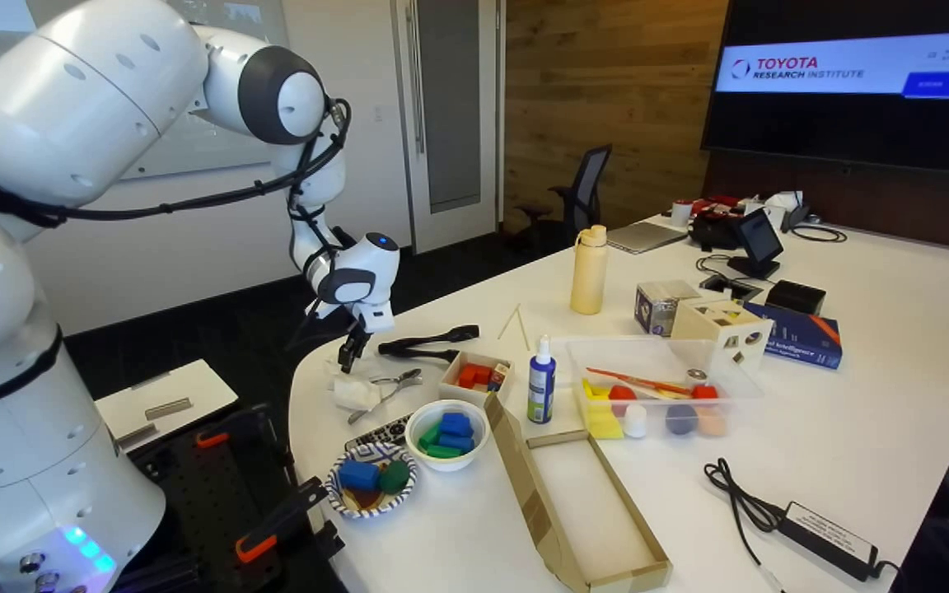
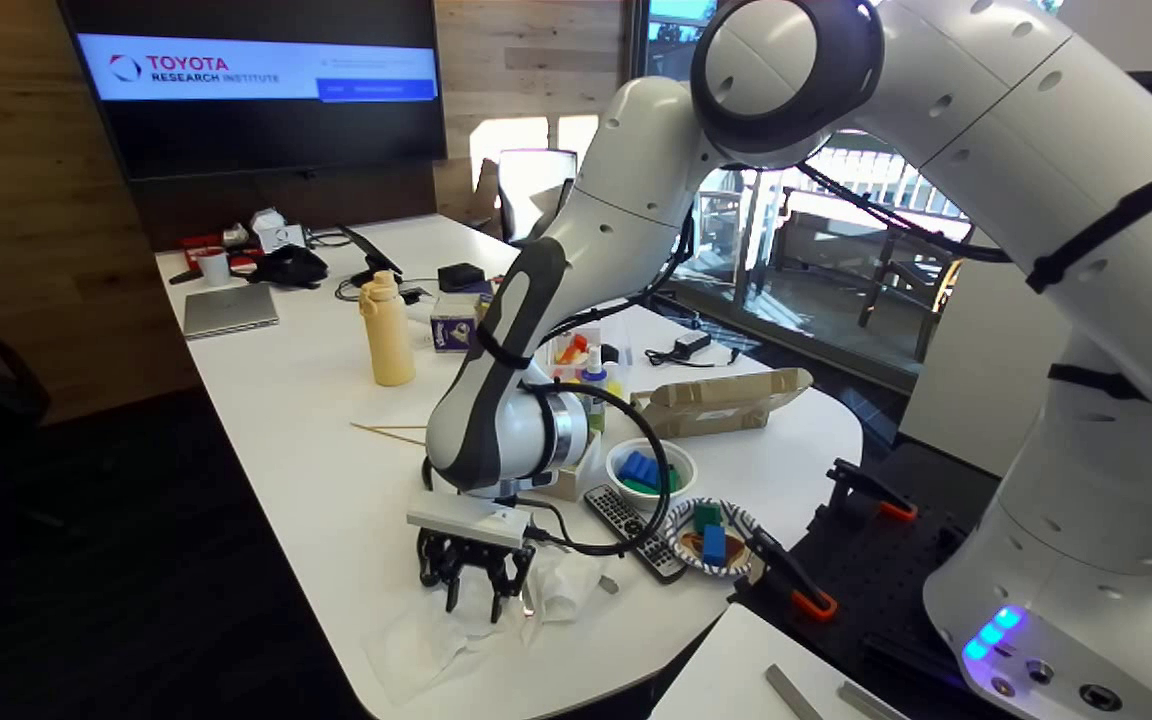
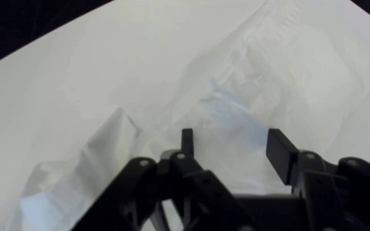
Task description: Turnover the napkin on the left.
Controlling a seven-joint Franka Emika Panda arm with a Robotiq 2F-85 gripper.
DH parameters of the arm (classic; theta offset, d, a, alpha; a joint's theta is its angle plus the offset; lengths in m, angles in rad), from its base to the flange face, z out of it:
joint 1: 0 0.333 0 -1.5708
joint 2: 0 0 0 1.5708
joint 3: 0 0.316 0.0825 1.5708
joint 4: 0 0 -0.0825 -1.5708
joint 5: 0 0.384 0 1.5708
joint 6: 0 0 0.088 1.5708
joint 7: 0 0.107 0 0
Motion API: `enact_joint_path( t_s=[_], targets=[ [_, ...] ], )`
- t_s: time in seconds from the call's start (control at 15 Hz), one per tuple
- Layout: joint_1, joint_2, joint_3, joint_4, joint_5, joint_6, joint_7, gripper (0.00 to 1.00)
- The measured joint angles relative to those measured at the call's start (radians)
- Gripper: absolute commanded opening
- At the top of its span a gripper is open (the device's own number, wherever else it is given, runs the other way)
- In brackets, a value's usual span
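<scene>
A thin white napkin (image 3: 310, 83) lies spread and wrinkled on the white table, with a faint bluish patch near its middle. In an exterior view this sheer napkin (image 2: 416, 645) is near the table's rounded corner. Beside it is a second, bunched-up white napkin (image 2: 564, 587), whose raised fold (image 3: 104, 150) shows at the left of the wrist view. I cannot tell which one the task calls left. My gripper (image 3: 229, 136) is partly open and points down over them, the fingers (image 3: 276, 157) apart with nothing gripped. In both exterior views the fingertips hang low by the napkins; contact is unclear.
Metal cutlery (image 1: 396, 380) lies beside the bunched napkin. Black tongs (image 1: 462, 333), a small box (image 1: 474, 395) of blocks, a remote (image 2: 631, 530), a white bowl (image 1: 446, 464) and a patterned plate (image 1: 371, 512) crowd nearby. The table's edge (image 2: 306, 590) runs close to the gripper.
</scene>
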Motion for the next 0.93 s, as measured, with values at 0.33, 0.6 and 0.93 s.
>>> enact_joint_path(
  t_s=[0.33, 0.6, 0.93],
  targets=[
    [-0.001, 0.003, -0.006, 0.023, 0.000, -0.048, 0.000, 0.08],
    [-0.001, 0.012, -0.008, 0.040, 0.000, -0.081, 0.000, 0.31],
    [0.005, 0.019, -0.009, 0.048, 0.000, -0.087, 0.000, 0.59]
  ],
)
